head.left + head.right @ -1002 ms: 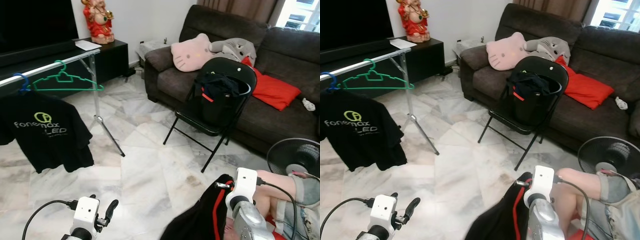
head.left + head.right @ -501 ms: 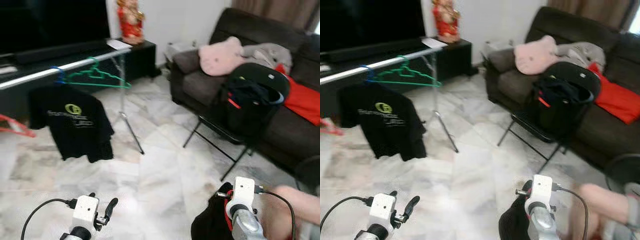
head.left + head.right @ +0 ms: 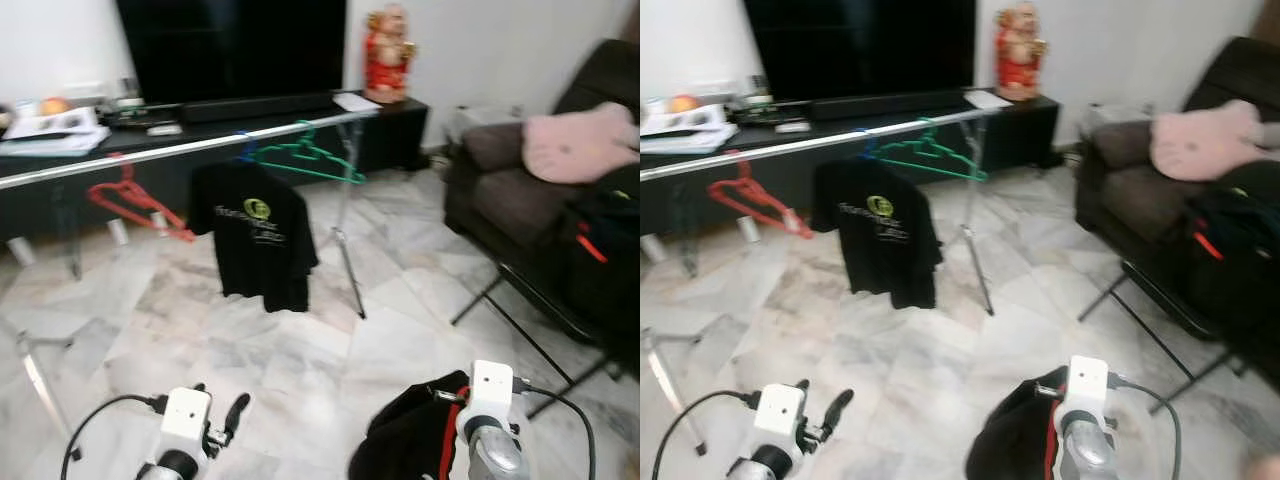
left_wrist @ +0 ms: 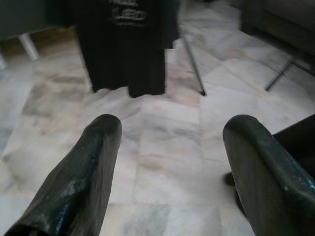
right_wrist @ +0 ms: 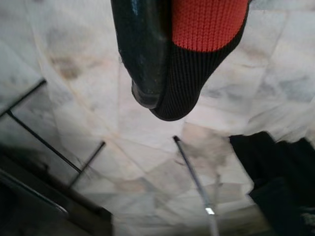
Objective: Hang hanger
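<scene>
Hanger work: your right gripper [image 5: 162,73] is clamped on the black-and-red garment [image 3: 420,440], carried low; its hanger isn't visible. The rail [image 3: 200,147] stands well ahead, so it can't hang yet. Your left gripper [image 4: 170,162] is spread wide, empty.

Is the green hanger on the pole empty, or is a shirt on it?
Empty. The green hanger hangs bare on the rail; the black T-shirt beside it hangs from a blue hanger.
</scene>
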Motion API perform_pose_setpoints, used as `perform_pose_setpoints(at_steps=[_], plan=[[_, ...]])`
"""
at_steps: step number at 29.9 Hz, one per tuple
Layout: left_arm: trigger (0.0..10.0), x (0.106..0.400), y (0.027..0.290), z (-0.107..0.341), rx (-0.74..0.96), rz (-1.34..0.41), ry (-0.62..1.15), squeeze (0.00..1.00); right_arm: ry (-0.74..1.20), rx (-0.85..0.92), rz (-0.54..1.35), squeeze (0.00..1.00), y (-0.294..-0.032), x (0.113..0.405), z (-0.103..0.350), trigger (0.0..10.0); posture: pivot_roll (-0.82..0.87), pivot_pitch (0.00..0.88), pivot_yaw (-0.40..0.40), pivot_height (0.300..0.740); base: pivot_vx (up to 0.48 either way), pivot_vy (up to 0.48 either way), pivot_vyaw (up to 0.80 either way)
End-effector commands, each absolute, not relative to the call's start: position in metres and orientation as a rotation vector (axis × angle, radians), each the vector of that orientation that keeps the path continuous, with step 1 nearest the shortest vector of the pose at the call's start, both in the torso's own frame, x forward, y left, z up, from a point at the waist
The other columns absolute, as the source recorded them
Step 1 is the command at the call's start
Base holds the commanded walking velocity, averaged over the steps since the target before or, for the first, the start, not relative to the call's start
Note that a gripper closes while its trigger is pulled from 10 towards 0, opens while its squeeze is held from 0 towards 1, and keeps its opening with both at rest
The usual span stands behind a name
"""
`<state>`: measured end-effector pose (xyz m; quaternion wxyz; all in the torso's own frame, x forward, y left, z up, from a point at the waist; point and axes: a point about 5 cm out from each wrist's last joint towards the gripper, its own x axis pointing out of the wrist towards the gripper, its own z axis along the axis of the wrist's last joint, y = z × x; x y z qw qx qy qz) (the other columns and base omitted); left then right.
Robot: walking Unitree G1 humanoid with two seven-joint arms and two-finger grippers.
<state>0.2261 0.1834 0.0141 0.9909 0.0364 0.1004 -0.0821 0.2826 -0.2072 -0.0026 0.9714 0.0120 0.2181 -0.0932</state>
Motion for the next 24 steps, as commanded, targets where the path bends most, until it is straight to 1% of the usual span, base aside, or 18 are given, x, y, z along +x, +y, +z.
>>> perform_pose_setpoints(at_steps=[1, 13, 21, 24], plan=[[10.0, 0.224, 0.187, 0.013, 0.070, -0.148, 0.210, 0.00, 0.409, 0.021, -0.170, 0.00, -0.202, 0.288, 0.003, 10.0, 0.06, 0.000, -0.075, 0.740, 0.000, 0.000, 0.80], [10.0, 0.222, 0.185, 0.013, 0.066, -0.145, 0.214, 0.00, 0.407, 0.029, -0.137, 0.00, -0.198, 0.288, 0.001, 10.0, 0.06, 0.000, -0.074, 0.740, 0.000, 0.000, 0.80], [10.0, 0.225, 0.186, 0.017, 0.056, -0.128, 0.199, 0.00, 0.410, 0.059, -0.118, 0.00, -0.194, 0.292, 0.003, 10.0, 0.06, 0.000, -0.079, 0.740, 0.000, 0.000, 0.00], [10.0, 0.224, 0.189, 0.017, 0.057, -0.120, 0.204, 0.00, 0.413, 0.073, -0.098, 0.00, -0.192, 0.292, 0.003, 10.0, 0.07, 0.000, -0.079, 0.740, 0.259, 0.000, 0.00]])
